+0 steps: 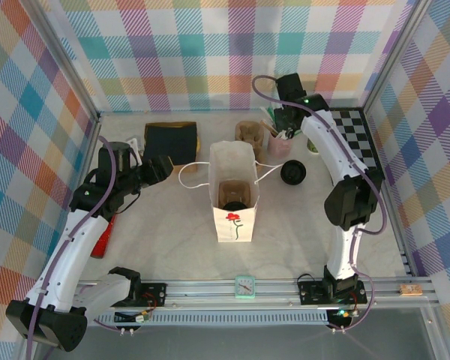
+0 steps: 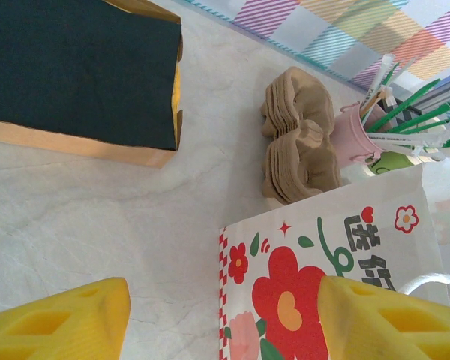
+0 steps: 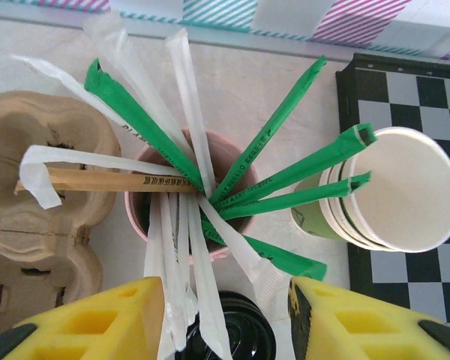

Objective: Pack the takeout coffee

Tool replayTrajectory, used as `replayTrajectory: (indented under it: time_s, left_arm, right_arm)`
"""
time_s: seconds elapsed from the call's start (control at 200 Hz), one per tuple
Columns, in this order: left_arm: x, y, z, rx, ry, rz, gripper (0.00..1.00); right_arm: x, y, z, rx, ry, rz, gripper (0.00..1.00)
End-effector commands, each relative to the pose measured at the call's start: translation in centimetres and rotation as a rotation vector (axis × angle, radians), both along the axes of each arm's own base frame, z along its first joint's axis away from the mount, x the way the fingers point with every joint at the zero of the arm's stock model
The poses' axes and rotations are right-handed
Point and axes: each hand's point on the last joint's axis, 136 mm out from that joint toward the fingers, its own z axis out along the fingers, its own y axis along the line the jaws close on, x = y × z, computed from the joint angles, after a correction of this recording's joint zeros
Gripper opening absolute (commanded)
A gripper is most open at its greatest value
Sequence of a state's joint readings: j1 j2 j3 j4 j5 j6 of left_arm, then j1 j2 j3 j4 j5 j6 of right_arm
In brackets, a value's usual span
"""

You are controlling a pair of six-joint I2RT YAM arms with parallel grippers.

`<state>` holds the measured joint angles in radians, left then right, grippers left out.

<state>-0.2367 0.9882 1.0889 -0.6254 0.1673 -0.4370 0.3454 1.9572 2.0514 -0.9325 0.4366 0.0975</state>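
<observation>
Your right pincer (image 3: 225, 300) hangs released over the pink cup of straws (image 1: 279, 146), gripping nothing. The takeout coffee (image 1: 293, 173) stands black lid up inside the white flower-printed bag (image 1: 235, 221). Your left pincer (image 2: 221, 311) is also released and empty, raised beside that bag

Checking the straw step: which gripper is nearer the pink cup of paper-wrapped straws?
Right. The right gripper hangs just above the pink cup, fingers spread; the left gripper is beyond the white flower-printed paper bag, at its left side.
</observation>
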Motion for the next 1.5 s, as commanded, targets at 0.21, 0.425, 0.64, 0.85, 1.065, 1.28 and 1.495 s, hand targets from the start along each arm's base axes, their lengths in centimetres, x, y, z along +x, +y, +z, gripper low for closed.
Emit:
replayTrajectory:
  time_s: [0.21,0.425,0.64,0.85,1.065,1.28,1.495]
  left_arm:
    - [0.1,0.2,0.9,0.002,-0.027,-0.003,0.67]
    - [0.2,0.2,0.7,0.003,-0.023,-0.003,0.67]
    - [0.2,0.3,0.7,0.006,-0.022,-0.002,0.67]
    - [0.2,0.3,0.9,0.006,-0.025,-0.001,0.67]
    - [0.2,0.4,0.8,0.015,-0.022,0.002,0.67]
    - [0.2,0.5,0.7,0.016,-0.022,0.004,0.67]
    - [0.3,0.4,0.7,0.016,-0.021,0.004,0.67]
  right_arm:
    - [-0.6,-2.0,2.2,0.103,-0.026,-0.087,0.43]
    - [-0.2,-2.2,-0.1,0.164,0.041,-0.105,0.37]
    - [0.2,-1.1,-1.2,0.213,0.068,-0.082,0.38]
    - [0.6,-0.9,-2.6,0.208,0.097,-0.088,0.37]
    - [1.0,-1.2,-3.7,0.196,0.109,-0.104,0.33]
    - [1.4,-1.3,-4.2,0.197,0.112,-0.111,0.27]
    - [1.5,-1.3,-4.0,0.192,0.106,-0.106,0.15]
